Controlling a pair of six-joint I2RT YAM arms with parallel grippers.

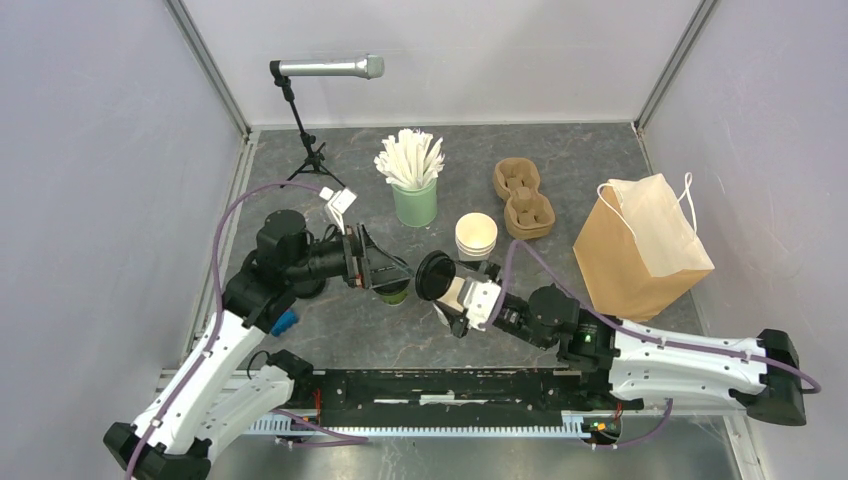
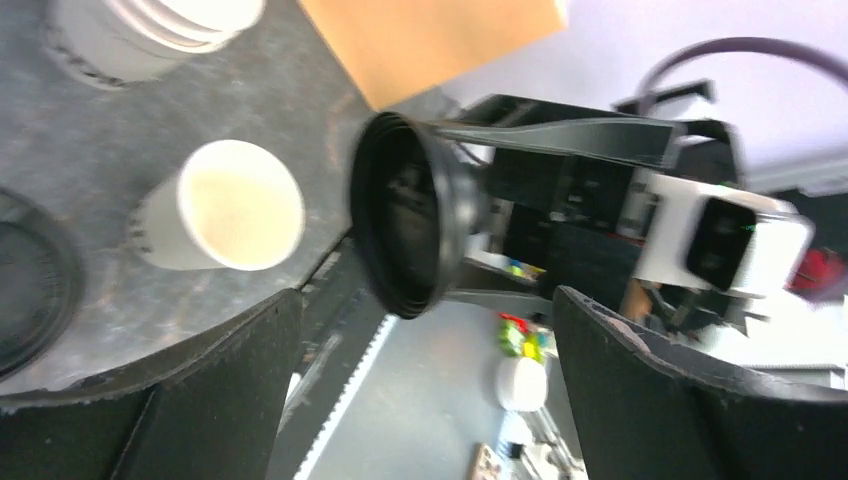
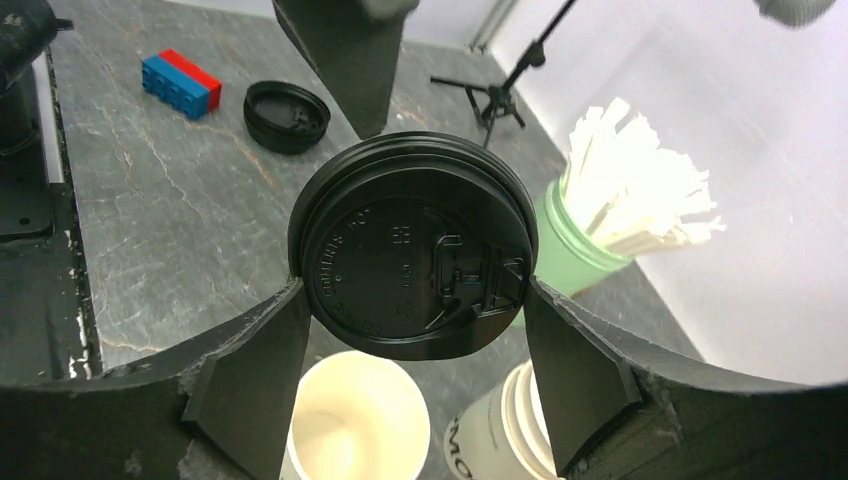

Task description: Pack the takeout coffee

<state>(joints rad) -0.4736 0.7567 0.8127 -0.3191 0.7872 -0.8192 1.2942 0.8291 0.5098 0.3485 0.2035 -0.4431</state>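
Two robot arms at a grey worktop (image 1: 345, 335), one holding a coffee lid.
The left hand (image 1: 392, 268) is spread wide and empty above what seems to be an olive-green cup (image 1: 393, 294), mostly hidden. The right hand (image 3: 415, 285) pinches a round black lid (image 3: 410, 255) by its rim, tilted on edge, near a lidless white cup (image 2: 230, 205) standing on the worktop.

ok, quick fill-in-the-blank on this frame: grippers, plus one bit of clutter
1. The right gripper clamps a black ____ between its fingers.
2. The left gripper holds nothing; its fingers stand ____.
3. The studded block is blue and ____.

Missing words: lid; open; red
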